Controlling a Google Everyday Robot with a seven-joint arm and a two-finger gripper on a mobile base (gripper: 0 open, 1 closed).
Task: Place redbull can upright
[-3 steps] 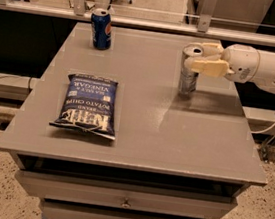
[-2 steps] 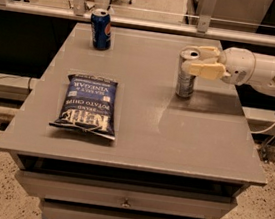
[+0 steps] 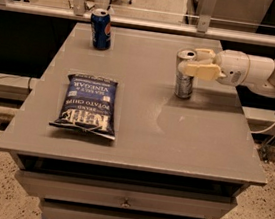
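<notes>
Although the job is nearly finished, one small step remains, judging by how things stand on the tabletop (image 3: 199, 135). Far to the left of the redbull can (image 3: 183, 85), and nearer the front edge than it, a blue chip bag (image 3: 89, 104) lies flat and has no part in the task. Also left of the redbull can, but farther back toward the rear edge, a wider dark blue Pepsi can (image 3: 101, 29) stands upright, well apart from it.

The redbull can itself stands on its base on the right half of the tabletop, silver top facing up and its body vertical, with no lean that I can make out. Uprighting it therefore looks done.

The claw (image 3: 190, 61) is at the can's upper part, reaching in from the right. One pale finger crosses in front of the can just under the rim and the other sits behind it. From this angle the claw appears to be opening around the can and no longer closed on it. To the right of the can, the white arm (image 3: 253, 74) stretches away level above the tabletop's right edge.

What is left, as I judge it, is to finish letting go and draw the claw back to the right without tipping the slim can.
</notes>
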